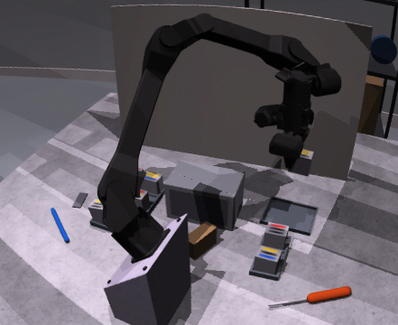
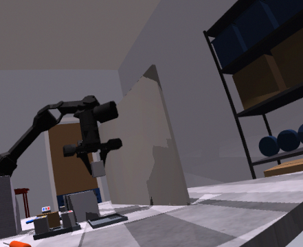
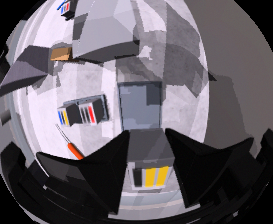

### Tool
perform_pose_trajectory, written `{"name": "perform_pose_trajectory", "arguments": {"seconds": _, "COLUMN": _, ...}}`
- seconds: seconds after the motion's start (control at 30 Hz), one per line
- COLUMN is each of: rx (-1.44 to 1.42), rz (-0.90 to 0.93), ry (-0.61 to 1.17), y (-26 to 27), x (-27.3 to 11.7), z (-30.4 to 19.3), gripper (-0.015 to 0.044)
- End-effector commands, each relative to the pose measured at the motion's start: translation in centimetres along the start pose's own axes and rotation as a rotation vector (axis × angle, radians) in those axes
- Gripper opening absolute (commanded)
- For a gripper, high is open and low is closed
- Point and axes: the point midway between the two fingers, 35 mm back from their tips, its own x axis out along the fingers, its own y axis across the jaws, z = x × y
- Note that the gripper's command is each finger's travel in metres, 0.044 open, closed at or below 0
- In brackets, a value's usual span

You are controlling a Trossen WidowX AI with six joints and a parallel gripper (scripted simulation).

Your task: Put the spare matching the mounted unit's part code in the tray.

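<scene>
My gripper (image 1: 294, 165) (image 2: 97, 168) (image 3: 147, 133) is shut on a grey spare block (image 1: 302, 164) (image 2: 98, 169) (image 3: 150, 145). Its label shows one black and two yellow bars in the wrist view. The block hangs well above the table, near the flat dark tray (image 1: 291, 217) (image 2: 108, 220) (image 3: 140, 107), which holds nothing. A large grey box (image 1: 204, 181) (image 2: 84, 206) (image 3: 104, 30) stands left of the tray in the top view; no printed code is readable on it, and I cannot tell which thing is the mounted unit.
A small rack near the tray holds a red-striped spare (image 1: 275, 236) and a yellow-and-blue-striped spare (image 1: 267, 261). More spares (image 1: 152, 182) stand partly behind the arm. A brown block (image 1: 202, 241), an orange screwdriver (image 1: 329, 294) and a blue pen (image 1: 60, 225) lie about. A tall panel (image 1: 235, 90) stands behind.
</scene>
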Motion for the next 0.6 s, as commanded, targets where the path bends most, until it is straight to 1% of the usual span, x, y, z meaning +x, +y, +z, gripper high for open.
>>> {"name": "perform_pose_trajectory", "arguments": {"seconds": 0.0, "rx": 0.005, "rz": -0.001, "ry": -0.003, "y": -0.1, "x": 0.7, "z": 0.0, "gripper": 0.0000}}
{"name": "perform_pose_trajectory", "arguments": {"seconds": 0.57, "rx": 0.005, "rz": -0.002, "ry": -0.002, "y": -0.3, "x": 3.0, "z": 0.0, "gripper": 0.0000}}
